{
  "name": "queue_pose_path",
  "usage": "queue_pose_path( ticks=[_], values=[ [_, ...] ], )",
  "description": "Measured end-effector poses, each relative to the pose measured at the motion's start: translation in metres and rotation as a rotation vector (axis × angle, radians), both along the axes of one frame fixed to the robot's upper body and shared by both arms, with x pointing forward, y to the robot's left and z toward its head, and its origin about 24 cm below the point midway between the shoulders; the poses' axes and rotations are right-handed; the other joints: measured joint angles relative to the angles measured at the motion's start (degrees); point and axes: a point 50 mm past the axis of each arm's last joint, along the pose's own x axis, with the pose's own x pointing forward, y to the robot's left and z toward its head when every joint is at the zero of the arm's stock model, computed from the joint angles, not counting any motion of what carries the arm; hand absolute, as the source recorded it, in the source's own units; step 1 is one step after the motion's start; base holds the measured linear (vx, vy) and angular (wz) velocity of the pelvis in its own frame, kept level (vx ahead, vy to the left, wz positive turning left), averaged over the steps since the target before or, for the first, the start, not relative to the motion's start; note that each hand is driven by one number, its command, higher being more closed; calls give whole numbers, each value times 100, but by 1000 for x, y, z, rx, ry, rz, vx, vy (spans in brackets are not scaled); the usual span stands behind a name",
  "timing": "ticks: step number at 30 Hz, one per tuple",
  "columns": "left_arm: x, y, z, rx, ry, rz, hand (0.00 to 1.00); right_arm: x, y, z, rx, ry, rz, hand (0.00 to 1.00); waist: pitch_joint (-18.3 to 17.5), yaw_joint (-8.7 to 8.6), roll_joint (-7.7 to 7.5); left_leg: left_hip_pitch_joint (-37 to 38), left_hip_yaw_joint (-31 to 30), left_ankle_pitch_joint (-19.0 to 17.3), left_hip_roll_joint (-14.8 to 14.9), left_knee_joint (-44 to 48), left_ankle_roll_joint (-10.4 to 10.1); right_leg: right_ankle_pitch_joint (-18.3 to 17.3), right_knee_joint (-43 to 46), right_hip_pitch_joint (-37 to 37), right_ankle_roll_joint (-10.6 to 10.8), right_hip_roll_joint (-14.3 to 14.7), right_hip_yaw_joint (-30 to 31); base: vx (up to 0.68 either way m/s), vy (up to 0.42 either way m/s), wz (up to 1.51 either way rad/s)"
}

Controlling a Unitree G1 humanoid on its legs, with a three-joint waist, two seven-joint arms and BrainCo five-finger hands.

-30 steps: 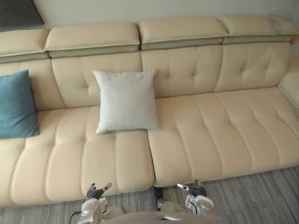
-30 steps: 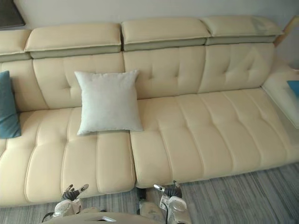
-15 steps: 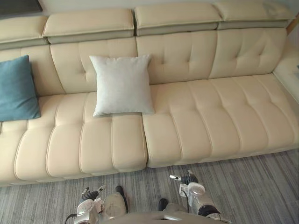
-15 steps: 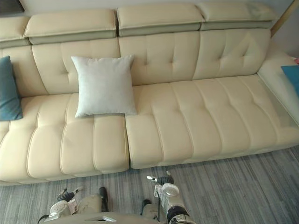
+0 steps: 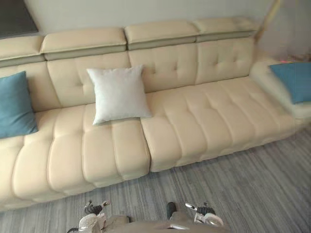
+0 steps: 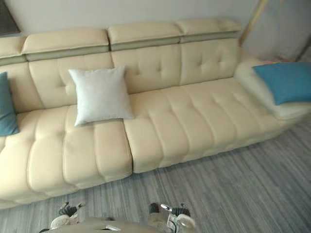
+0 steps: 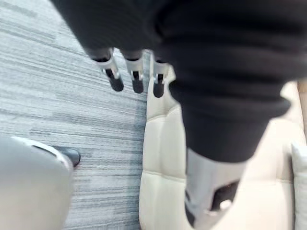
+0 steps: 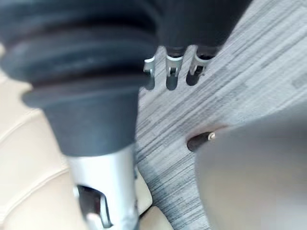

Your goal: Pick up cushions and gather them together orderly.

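A white cushion [image 5: 118, 94] leans upright against the back of the cream sofa [image 5: 194, 126], left of its middle. At the sofa's far left stands a blue cushion [image 5: 15, 104]. Another blue cushion [image 5: 292, 80] lies on the sofa's right end section. My left hand [image 5: 93, 209] hangs low over the carpet at the bottom edge, fingers relaxed and holding nothing. My right hand [image 5: 201, 212] hangs likewise at the bottom right of centre. Both wrist views show straight fingers [image 7: 134, 79] and fingers [image 8: 170, 72] above carpet.
Grey striped carpet [image 5: 233, 189] lies between me and the sofa front. A wall [image 5: 146, 12] runs behind the sofa, with a dark panel [image 5: 14, 19] at the upper left. A wooden pole [image 5: 266, 19] leans at the sofa's right end.
The camera has pulled back and swung right, bringing the right-hand blue cushion and more carpet into view. Both hands stay low and empty.
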Motion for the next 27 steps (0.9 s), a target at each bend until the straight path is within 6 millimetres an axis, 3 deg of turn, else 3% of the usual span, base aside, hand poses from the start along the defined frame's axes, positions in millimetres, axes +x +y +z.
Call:
queue_pose_path(
  ticks=[4,8,11,12,13,14,15,16,18,19,21,25,27],
  values=[
    [0,-2,-1,15,21,-65,0,-6,-3,-1,6,11,-35,0,-48,-102,-68,188,39,185,-131,-383,23,199,-106,-13,129,9,204,18,38,-18],
    [2,-9,-3,-10,24,-96,0,-8,-6,-1,3,13,-57,0,-88,-71,54,378,361,257,-17,-418,46,310,-92,-125,243,269,604,109,-23,-55],
    [5,-11,-2,-19,17,-128,0,-5,-5,-1,7,5,-50,0,-71,-63,40,517,930,54,141,-248,64,439,-139,-213,163,580,1202,86,-21,-125],
    [9,-11,-2,-13,12,-144,0,-4,-3,-1,13,3,-46,0,-39,-61,9,580,1224,-81,202,-146,64,561,-220,-236,69,705,1361,10,-16,-166],
    [10,-12,-1,-16,6,-146,0,1,-1,0,15,-6,-41,0,19,-42,39,580,1567,-151,290,-80,53,586,-384,-280,-198,767,1285,-15,-27,-138],
    [13,-13,-1,-18,-1,-148,0,1,-2,0,14,-8,-42,0,31,-43,36,563,1705,-160,342,-79,54,544,-409,-298,-337,743,1119,-42,-29,-140],
    [23,-17,1,-28,-27,-156,0,4,-5,2,9,-17,-50,0,114,-80,94,642,2093,-151,470,-58,41,301,-227,-425,-618,582,-2,-20,-17,-106],
    [24,-18,1,-31,-29,-157,0,5,-5,2,8,-18,-51,0,118,-78,98,684,2229,-139,505,-45,20,246,-113,-469,-613,534,-324,28,-8,-135],
    [23,-18,1,-37,-28,-164,0,2,-7,1,4,-13,-53,0,121,-108,111,859,2606,-122,591,107,-10,88,204,-518,-697,320,-1522,132,-43,-114],
    [23,-19,1,-41,-26,-175,0,2,-9,2,-2,-14,-52,0,127,-138,165,922,2689,-123,631,206,-10,152,415,-527,-804,113,-2335,150,-78,-93],
    [22,-20,0,-45,-24,-190,0,4,-15,4,-21,-19,-46,0,141,-153,325,972,2692,-113,714,184,-29,30,552,-531,-758,113,-3002,178,-157,-71],
    [29,-30,2,-66,-43,-235,0,10,-35,9,-73,-20,-35,0,247,-120,638,1131,2698,143,779,75,-204,-30,522,-614,-562,462,-2522,137,-97,-74],
    [27,-29,1,-66,-37,-233,0,9,-35,8,-70,-17,-36,0,253,-144,627,1143,2701,272,852,427,-304,-219,631,-634,-535,542,-2279,128,-85,-80]
  ],
)
